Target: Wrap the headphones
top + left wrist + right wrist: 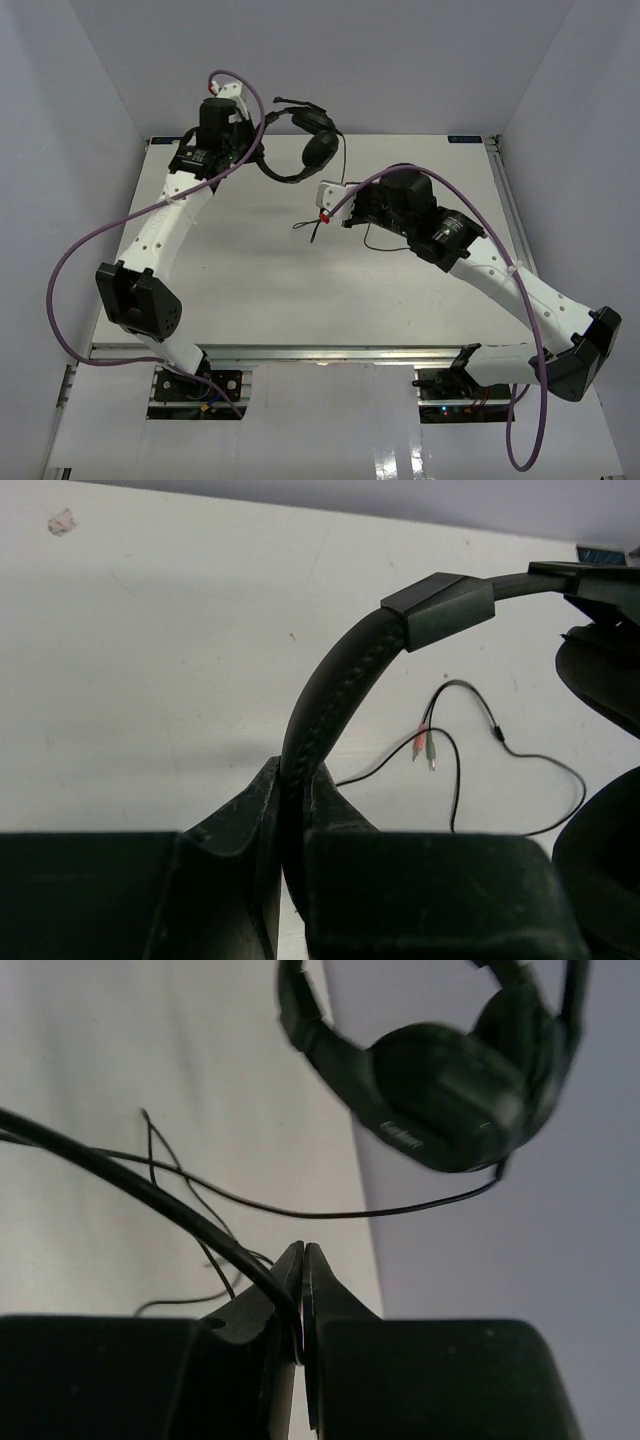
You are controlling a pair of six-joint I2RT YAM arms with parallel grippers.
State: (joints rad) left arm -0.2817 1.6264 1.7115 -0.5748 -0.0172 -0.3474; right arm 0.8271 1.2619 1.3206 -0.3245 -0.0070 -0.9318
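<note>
While the headphones (318, 150) are clamped at eleven o'clock in the left gripper (293, 780), the cord (150, 1192) is pinched in the right gripper (303, 1255); winding round the headband (330, 690) is judged due.

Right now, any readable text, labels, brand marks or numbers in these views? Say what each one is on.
Small white print on the headphones, just below the earcup: a short brand word, too blurred to read.
Blue stickers at the far edge of the table: too small to read.
No other text, numbers or signs are legible in any view.
</note>
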